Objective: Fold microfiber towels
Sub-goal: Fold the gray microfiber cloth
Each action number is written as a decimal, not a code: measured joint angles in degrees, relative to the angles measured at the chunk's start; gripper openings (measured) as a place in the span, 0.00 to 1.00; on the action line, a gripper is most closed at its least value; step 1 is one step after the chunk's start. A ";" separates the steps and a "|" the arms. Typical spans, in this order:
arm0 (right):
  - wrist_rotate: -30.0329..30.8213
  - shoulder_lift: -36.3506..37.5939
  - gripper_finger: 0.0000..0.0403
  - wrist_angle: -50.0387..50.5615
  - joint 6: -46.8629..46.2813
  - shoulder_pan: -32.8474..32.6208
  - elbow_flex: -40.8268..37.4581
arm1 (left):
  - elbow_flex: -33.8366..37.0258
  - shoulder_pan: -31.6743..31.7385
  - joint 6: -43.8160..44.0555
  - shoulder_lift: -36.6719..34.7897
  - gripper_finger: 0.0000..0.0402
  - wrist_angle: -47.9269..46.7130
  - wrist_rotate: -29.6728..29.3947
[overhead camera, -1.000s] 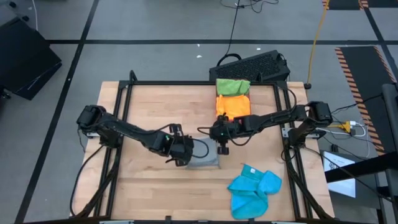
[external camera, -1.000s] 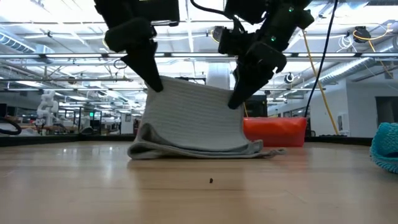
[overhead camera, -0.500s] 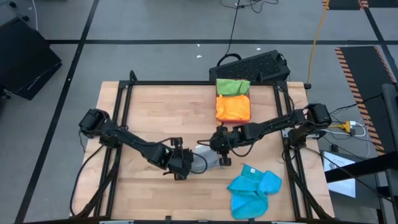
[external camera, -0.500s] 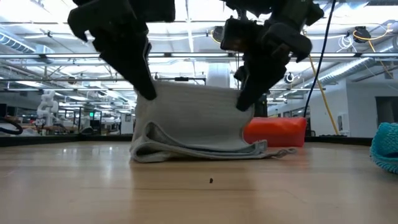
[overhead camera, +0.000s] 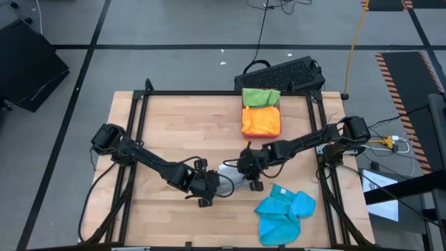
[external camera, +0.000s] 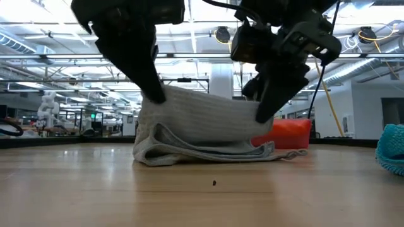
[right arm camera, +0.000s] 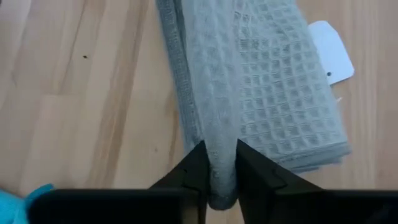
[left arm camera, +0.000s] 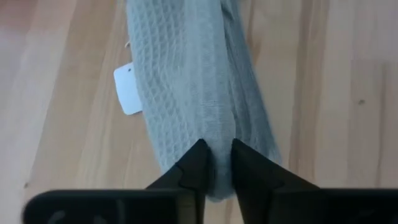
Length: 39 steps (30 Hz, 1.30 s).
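Since 1 s ago both arms have shifted toward the near edge of the table (overhead camera: 160, 118), carrying the raised fold of the grey towel (external camera: 202, 123) over its lower layers. L to R: left gripper (overhead camera: 206, 188) sits at the towel's left end, fingers (left arm camera: 198, 163) pinched narrow on the cloth edge. Grey towel lies near table centre, lower part on the wood, upper edge held up; white tag (left arm camera: 129, 90) shows beside it. Right gripper (overhead camera: 252, 176) clamps the opp. end, fingers (right arm camera: 196, 167) tight on the fold. Orange towel (overhead camera: 261, 120) and green towel (overhead camera: 260, 97) stacked at far side; blue towel (overhead camera: 284, 213) crumpled near right front.
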State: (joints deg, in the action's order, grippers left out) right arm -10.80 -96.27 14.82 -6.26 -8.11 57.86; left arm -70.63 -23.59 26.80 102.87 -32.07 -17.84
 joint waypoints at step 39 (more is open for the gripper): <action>-7.46 2.05 0.31 -37.20 -12.13 0.97 -20.99 | 12.13 7.45 23.63 -2.50 0.37 19.01 21.40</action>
State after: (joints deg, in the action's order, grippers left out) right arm -18.26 -94.22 -22.38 -18.39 -7.14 36.87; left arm -58.50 -16.14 50.43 100.37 -13.06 3.55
